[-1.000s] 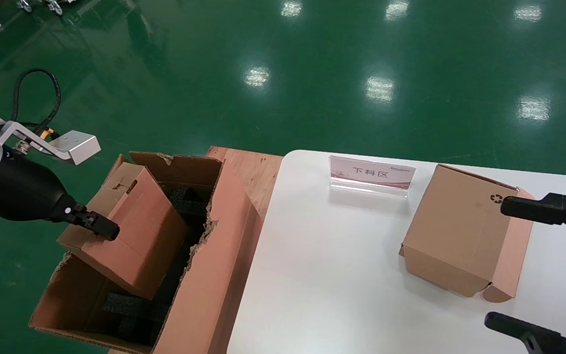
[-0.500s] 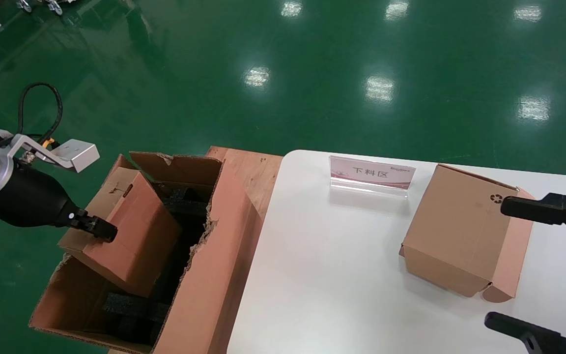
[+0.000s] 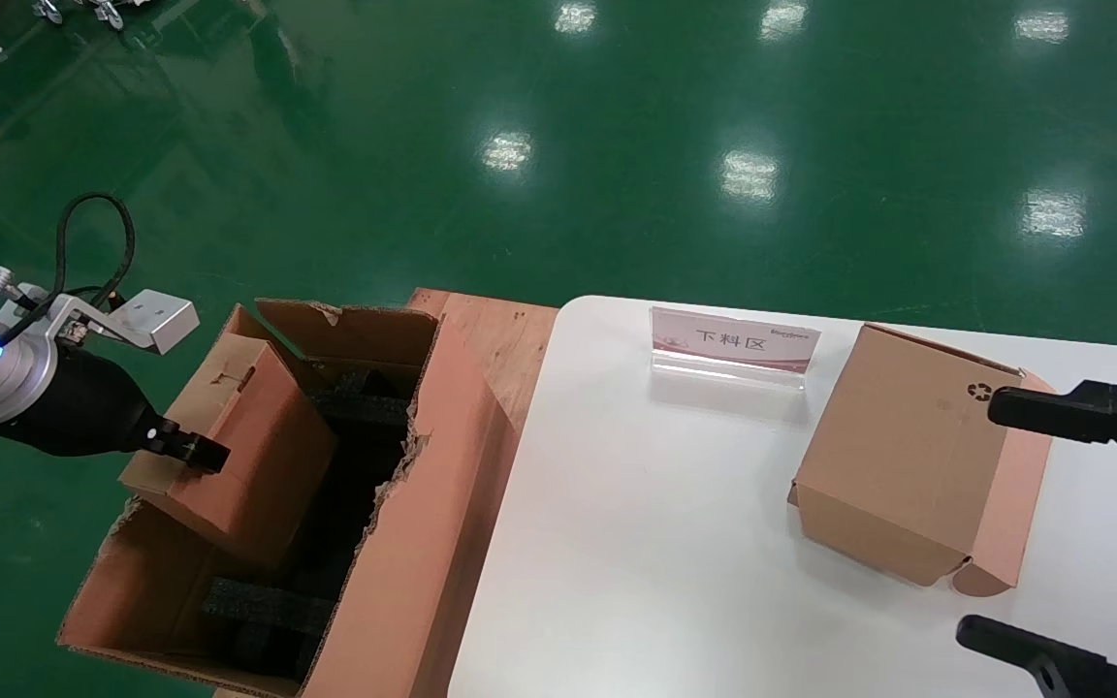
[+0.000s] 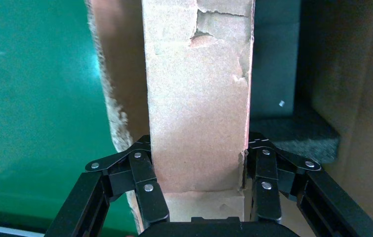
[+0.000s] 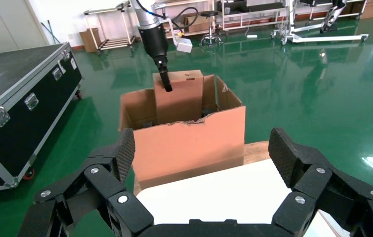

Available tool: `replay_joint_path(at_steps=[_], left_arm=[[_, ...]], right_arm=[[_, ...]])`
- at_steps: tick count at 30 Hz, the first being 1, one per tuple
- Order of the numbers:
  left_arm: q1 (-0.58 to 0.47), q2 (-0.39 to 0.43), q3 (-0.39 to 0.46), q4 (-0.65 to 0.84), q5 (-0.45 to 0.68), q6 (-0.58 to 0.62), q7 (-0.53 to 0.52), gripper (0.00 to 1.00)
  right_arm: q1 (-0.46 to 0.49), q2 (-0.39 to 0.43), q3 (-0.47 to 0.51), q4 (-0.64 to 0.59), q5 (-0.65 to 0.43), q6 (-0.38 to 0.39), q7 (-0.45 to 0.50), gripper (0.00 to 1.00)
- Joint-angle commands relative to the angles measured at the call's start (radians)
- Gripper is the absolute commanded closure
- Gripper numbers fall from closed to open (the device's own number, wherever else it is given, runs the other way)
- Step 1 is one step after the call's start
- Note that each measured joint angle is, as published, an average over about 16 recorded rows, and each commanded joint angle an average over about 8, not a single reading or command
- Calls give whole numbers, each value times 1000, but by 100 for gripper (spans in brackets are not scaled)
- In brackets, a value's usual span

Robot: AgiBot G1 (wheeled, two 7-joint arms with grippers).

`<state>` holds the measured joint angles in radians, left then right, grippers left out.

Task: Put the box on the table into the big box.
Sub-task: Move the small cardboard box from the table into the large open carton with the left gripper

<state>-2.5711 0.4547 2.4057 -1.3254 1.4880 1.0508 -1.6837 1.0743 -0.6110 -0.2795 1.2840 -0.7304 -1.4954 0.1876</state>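
Head view: the box (image 3: 248,456) was pinched on its narrow end by the left gripper (image 3: 192,451), tilted half inside the big box (image 3: 423,543); the right gripper (image 5: 201,160) was spread over the table (image 3: 655,543).

A white worktop (image 3: 636,543) with a rounded corner fills the lower right of the head view. At its far edge stands a clear acrylic sign holder (image 3: 733,347) carrying a pink-and-white card with printed characters. To the right of the sign sits a cardboard box with a black recycling symbol (image 3: 908,456), tilted, its flap lying on the worktop. The floor (image 3: 520,145) is glossy green. The right wrist view shows a black flight case (image 5: 16,98) at the left and wheeled racks (image 5: 110,29) farther back.
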Motion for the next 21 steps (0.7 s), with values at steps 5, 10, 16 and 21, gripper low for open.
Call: replay_joint_path(at_steps=[5,10,16,21], left_arm=[[21,-7,2,-5,44,-51,-33,100],[33,-8,0,-9,71,-83,-66,100],[46,-8,-3,-14,99,-117,-111,100],[54,-10,-4,-18,116,-135,-142,100]], right_arm=[[0,0,0,0,0,0,0,0],[0,0,0,0,0,0,0,0],[0,0,0,0,0,0,0,0],[0,0,0,0,0,0,0,0]])
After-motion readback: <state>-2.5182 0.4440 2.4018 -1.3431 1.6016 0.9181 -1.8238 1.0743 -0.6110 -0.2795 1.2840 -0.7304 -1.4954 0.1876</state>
